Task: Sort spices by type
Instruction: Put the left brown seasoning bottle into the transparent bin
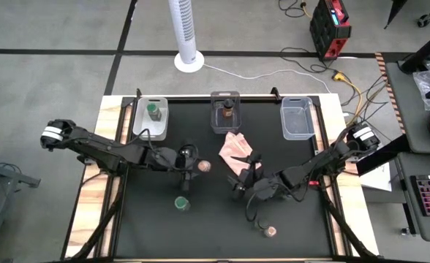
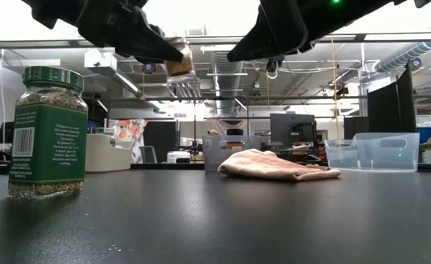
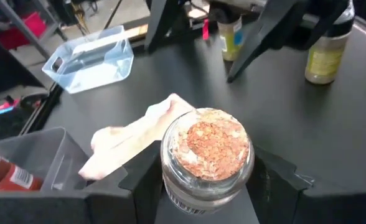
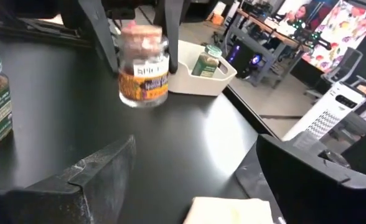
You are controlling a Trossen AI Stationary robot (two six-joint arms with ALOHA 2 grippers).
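Observation:
My left gripper point(image 1: 195, 166) holds a small spice jar point(image 3: 206, 155) with a pinkish top and flaky pinkish contents, up over the table's middle. It also shows lifted in the low view point(image 2: 177, 66). My right gripper point(image 1: 244, 177) stands open just to its right, over the near end of the pink cloth point(image 1: 237, 152), with nothing between its fingers point(image 4: 102, 180). A green-lidded jar point(image 1: 182, 204) stands on its base nearer the front, and a pinkish-lidded jar point(image 1: 271, 231) stands at the front right. My left gripper pinches the jar's glass body point(image 3: 168, 182) just below its top, one finger point(image 3: 139, 183) on each side. The fingers come from the table's left, slanting a little downward. The jar stays upright, top up, lifted clear of the table.
Three bins line the far edge. The left one point(image 1: 151, 117) holds a green-lidded jar, the middle one point(image 1: 226, 111) a dark-lidded jar, and the right one point(image 1: 297, 117) shows nothing inside. Another jar point(image 3: 233, 34) stands under my right arm. Bare black tabletop lies toward the front.

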